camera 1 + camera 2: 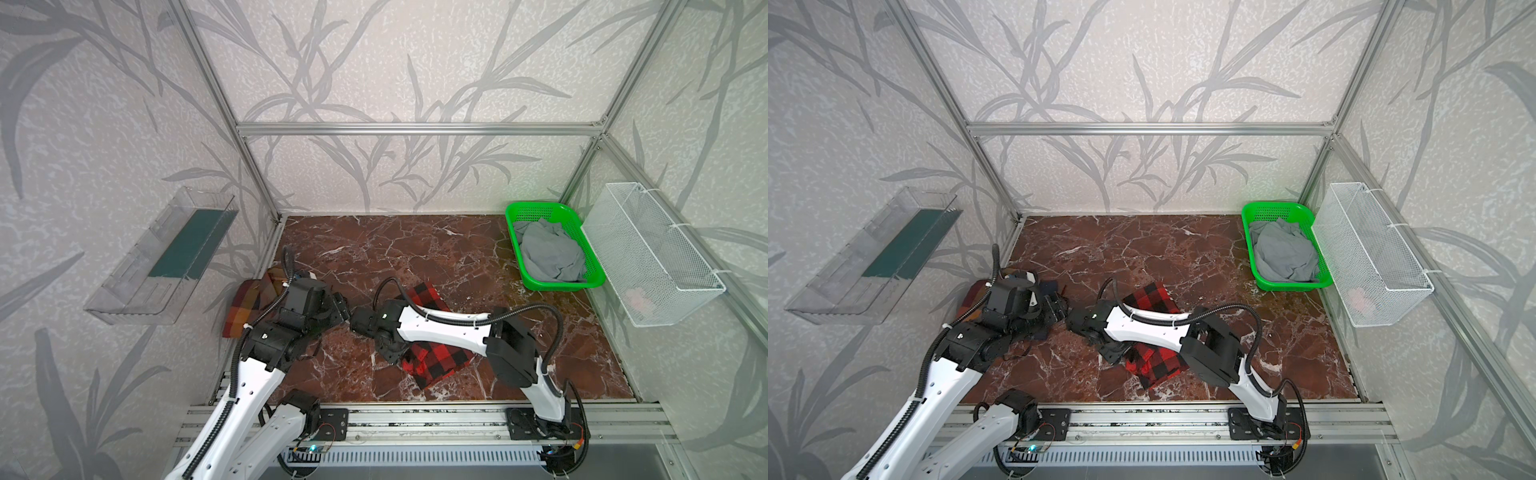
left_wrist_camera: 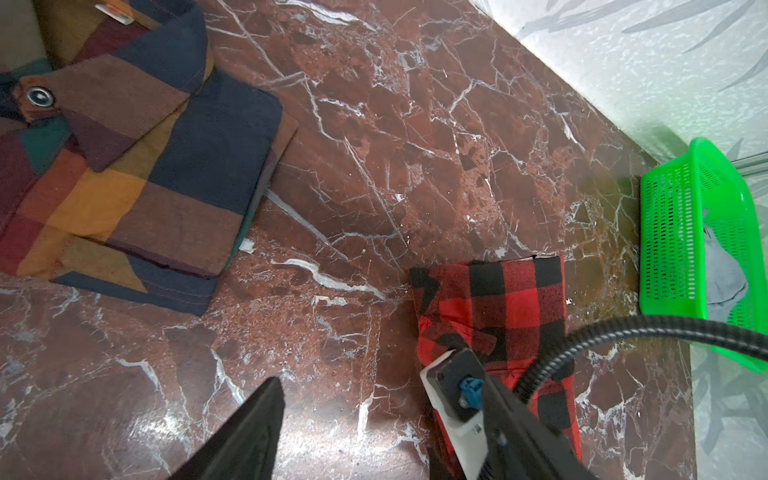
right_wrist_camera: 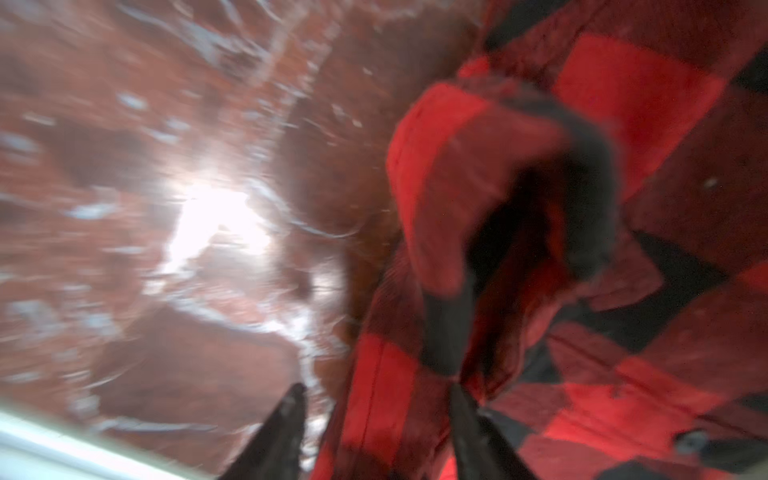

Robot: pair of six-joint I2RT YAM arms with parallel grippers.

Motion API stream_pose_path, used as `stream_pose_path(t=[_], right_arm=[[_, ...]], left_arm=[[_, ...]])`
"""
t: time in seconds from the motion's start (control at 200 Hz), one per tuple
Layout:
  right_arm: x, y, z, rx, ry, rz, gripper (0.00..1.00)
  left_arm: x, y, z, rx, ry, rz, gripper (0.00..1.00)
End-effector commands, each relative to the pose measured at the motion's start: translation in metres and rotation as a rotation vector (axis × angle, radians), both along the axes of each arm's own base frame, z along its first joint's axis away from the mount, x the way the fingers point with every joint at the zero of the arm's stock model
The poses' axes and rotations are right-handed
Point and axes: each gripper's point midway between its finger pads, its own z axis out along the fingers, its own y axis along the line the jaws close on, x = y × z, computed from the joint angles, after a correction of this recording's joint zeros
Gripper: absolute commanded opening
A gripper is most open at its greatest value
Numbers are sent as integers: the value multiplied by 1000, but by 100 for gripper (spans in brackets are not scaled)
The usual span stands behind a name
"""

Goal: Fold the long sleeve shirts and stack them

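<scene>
The red-and-black check shirt [image 1: 424, 297] [image 1: 1153, 300] lies folded mid-table, with my right forearm across it. My right gripper [image 1: 388, 353] [image 1: 1111, 353] points down at its left edge. In the blurred right wrist view the right gripper [image 3: 374, 399] has its jaws apart, with a loose fold of the red shirt [image 3: 623, 83] between them. The brown, orange and maroon plaid shirt [image 1: 245, 303] [image 1: 971, 297] [image 2: 124, 187] lies folded at the left, collar showing. My left gripper [image 1: 340, 309] [image 2: 353, 436] hangs open over bare marble between the two shirts, holding nothing.
A green basket [image 1: 536, 208] [image 1: 1279, 205] [image 2: 665, 232] with a grey cloth [image 1: 548, 253] stands at the back right of the marble table [image 1: 415, 249]. A white mesh basket [image 1: 652, 257] hangs on the right wall, a clear tray [image 1: 162, 257] on the left wall.
</scene>
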Motion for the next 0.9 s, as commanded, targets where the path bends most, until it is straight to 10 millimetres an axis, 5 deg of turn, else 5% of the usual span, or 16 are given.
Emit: stream_pose_path(t=[0.0, 0.14, 0.225, 0.35, 0.465, 0.69, 0.895], right_arm=[[-16, 17, 62, 228, 33, 10, 61], [-4, -20, 101, 317, -13, -55, 62], [18, -61, 114, 349, -66, -146, 62], [48, -141, 89, 302, -114, -323, 58], [57, -192, 52, 273, -87, -454, 55], [42, -205, -8, 240, 64, -509, 50], [19, -205, -40, 256, 155, -538, 43]], left_arm=[[-9, 8, -21, 30, 79, 36, 76], [-8, -1, -38, 9, 125, -1, 76], [-6, -13, -48, -48, 133, -30, 76], [-5, -27, -63, -114, 159, -49, 76], [-5, -40, -78, -157, 203, -77, 76], [0, -65, -108, -212, 275, -123, 76], [13, -83, -134, -245, 335, -158, 76]])
